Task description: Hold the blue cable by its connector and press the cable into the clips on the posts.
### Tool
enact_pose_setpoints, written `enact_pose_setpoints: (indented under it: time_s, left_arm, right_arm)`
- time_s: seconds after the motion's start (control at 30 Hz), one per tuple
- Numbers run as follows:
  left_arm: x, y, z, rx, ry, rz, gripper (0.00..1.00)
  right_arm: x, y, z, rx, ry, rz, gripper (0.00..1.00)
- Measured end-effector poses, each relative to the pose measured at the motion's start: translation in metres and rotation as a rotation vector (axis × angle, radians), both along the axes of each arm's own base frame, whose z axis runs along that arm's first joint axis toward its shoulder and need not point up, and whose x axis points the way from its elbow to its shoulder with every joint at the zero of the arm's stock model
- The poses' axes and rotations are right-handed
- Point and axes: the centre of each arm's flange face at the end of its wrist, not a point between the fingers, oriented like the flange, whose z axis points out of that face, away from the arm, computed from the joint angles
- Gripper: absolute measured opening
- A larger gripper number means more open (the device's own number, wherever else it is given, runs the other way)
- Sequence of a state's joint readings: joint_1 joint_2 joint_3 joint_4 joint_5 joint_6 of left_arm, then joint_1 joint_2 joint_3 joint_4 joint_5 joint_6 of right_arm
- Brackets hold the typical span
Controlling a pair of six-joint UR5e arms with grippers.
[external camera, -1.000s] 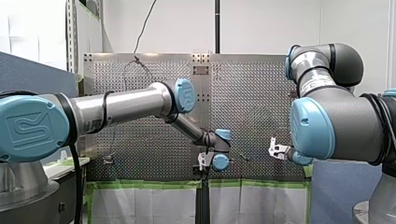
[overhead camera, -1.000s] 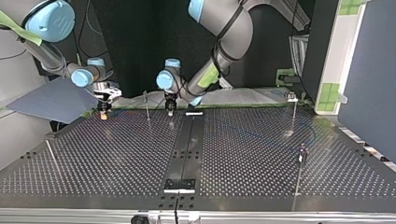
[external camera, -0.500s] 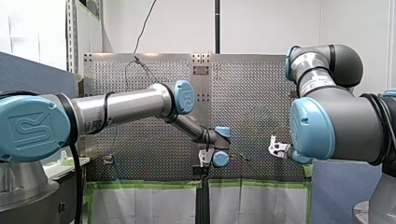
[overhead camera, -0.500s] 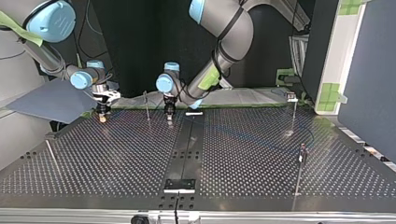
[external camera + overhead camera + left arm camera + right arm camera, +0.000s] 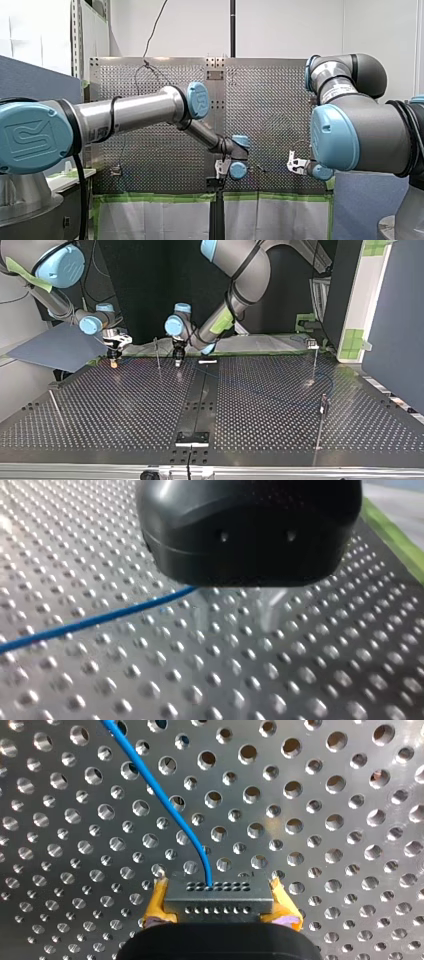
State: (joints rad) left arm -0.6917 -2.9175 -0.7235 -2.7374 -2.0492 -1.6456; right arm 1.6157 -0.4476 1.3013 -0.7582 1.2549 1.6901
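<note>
While it's sitting low by the perforated table [image 5: 125, 410], my right gripper [image 5: 114, 361]: yellow pads [image 5: 157, 906] are pinching the grey connector [image 5: 218, 896], upper left of the top view.
Blue cable [image 5: 165, 800]: trailing out of the connector over the table.
My left gripper [image 5: 235, 622]: metal fingers [image 5: 201, 612] are sitting apart with nothing showing between them; cable's running up just beside one.

Thin blue cable [image 5: 165, 800] curving out of flat grey connector [image 5: 218, 900], thin posts [image 5: 157, 354] upright
</note>
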Motion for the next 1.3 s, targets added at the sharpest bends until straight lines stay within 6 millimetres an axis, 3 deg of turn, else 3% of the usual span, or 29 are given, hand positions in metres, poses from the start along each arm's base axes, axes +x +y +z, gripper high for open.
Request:
enact_pose_setpoints:
  time_s: [0.07,0.47,0.63,0.9,1.1,1.3]
  left_arm:
    - [-0.003,-0.003,0.008,-0.011,-0.009,-0.017,1.00]
    - [-0.021,-0.005,0.054,0.009,-0.033,-0.058,1.00]
    - [-0.033,0.011,0.044,0.094,0.020,-0.014,1.00]
    - [-0.065,0.037,0.006,0.242,0.130,0.033,1.00]
    - [-0.087,0.028,-0.003,0.272,0.151,-0.032,1.00]
    - [-0.095,0.010,0.003,0.257,0.132,-0.082,1.00]
  right_arm:
    - [0.001,0.000,0.000,0.000,0.001,0.001,0.00]
    - [0.006,0.004,-0.002,0.018,0.003,0.009,0.00]
    - [0.009,0.006,-0.003,0.031,0.007,0.013,0.00]
    - [0.012,0.009,-0.005,0.048,0.017,0.019,0.00]
    - [0.013,0.010,-0.005,0.049,0.018,0.020,0.00]
    - [0.014,0.010,-0.005,0.049,0.018,0.022,0.00]
